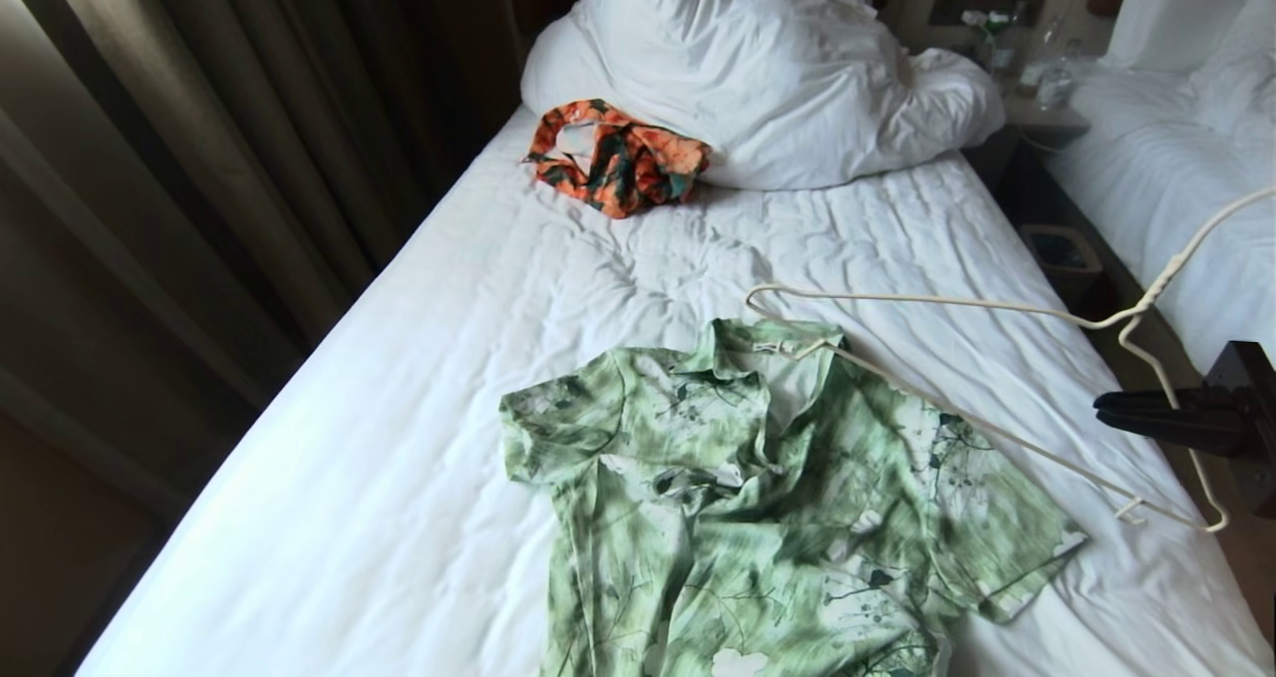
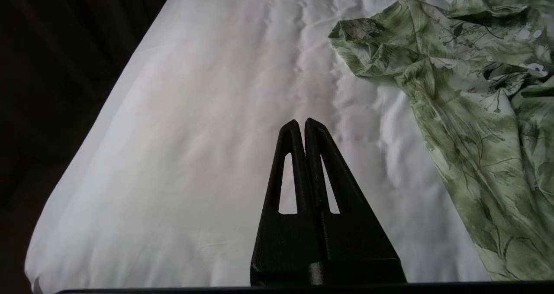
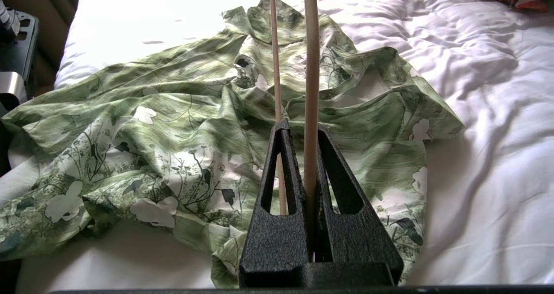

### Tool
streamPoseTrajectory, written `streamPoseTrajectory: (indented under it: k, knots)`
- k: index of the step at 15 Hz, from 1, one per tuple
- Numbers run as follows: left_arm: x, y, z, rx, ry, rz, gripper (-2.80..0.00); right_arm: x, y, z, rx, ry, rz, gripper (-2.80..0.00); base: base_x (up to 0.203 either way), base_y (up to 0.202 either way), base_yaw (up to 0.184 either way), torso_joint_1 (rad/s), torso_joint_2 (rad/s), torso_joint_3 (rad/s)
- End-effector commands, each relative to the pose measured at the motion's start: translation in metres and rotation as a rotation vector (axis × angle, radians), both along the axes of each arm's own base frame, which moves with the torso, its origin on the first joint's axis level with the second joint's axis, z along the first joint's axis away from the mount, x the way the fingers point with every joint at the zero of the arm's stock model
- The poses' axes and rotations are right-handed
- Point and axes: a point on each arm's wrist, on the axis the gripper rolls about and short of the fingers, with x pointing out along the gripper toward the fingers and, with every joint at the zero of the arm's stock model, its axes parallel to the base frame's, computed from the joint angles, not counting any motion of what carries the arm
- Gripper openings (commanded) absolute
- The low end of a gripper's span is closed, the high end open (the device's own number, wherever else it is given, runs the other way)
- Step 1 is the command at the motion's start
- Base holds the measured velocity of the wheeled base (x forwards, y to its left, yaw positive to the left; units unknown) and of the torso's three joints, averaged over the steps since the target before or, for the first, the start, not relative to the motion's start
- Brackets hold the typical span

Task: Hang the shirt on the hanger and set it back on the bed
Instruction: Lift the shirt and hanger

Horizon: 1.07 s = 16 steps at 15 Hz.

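Two pincers are shown, only one of them at work. My right pincer point(image 3: 303, 125) is clamped on a wire of the hanger point(image 1: 957, 303), holding it off the bed point(image 1: 399, 438). Gripped near one end, the frame reaches out ahead of the pincer, and its far corner hovers at the collar of the shirt point(image 1: 758, 498). I judge this hold is chosen so that the free end can be slid into the neck opening while the pincer stays clear of the cloth.

Below and beyond the right pincer, the shirt lies spread face-up on the sheet, collar toward the pillow point(image 1: 758, 69), sleeves out to either side; lying open like this, it leaves the neck reachable from the side. Its thin fabric is rumpled and would likely drag with the wire rather than stay put.

My left pincer point(image 2: 301, 123) is closed on nothing and idles above bare sheet, the shirt's near sleeve well off to one side of it.

An orange flowered garment point(image 1: 618, 159) rests against the pillow, far ahead of both pincers and outside the work.
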Motion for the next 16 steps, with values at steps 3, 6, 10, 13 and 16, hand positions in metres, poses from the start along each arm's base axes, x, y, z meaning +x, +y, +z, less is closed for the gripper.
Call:
streamPoseTrajectory:
  k: [3,6,10,13,16]
  knots:
    - [0.004,-0.002,0.045,0.004,0.006,-0.084,-2.80,0.007,-0.003,0.000,0.001,-0.011,0.003,-2.80,0.000,0.000,0.000,0.000,0.00,0.000]
    - [0.040,-0.004,0.063,-0.023,0.222,-0.210,-2.80,0.016,-0.007,0.002,-0.003,-0.020,0.001,-2.80,0.000,0.000,0.000,0.000,0.00,0.000]
    - [0.118,-0.011,0.064,-0.094,0.482,-0.272,-2.80,0.023,-0.010,0.008,-0.010,-0.047,0.002,-2.80,0.000,0.000,0.000,0.000,0.00,0.000]
    - [0.188,-0.016,0.048,-0.122,0.591,-0.281,-2.80,0.028,-0.012,0.006,-0.005,-0.043,0.005,-2.80,0.000,0.000,0.000,0.000,0.00,0.000]
    - [0.264,-0.025,0.030,-0.139,0.629,-0.301,-2.80,0.036,-0.017,-0.002,0.002,-0.025,0.000,-2.80,0.000,0.000,0.000,0.000,0.00,0.000]
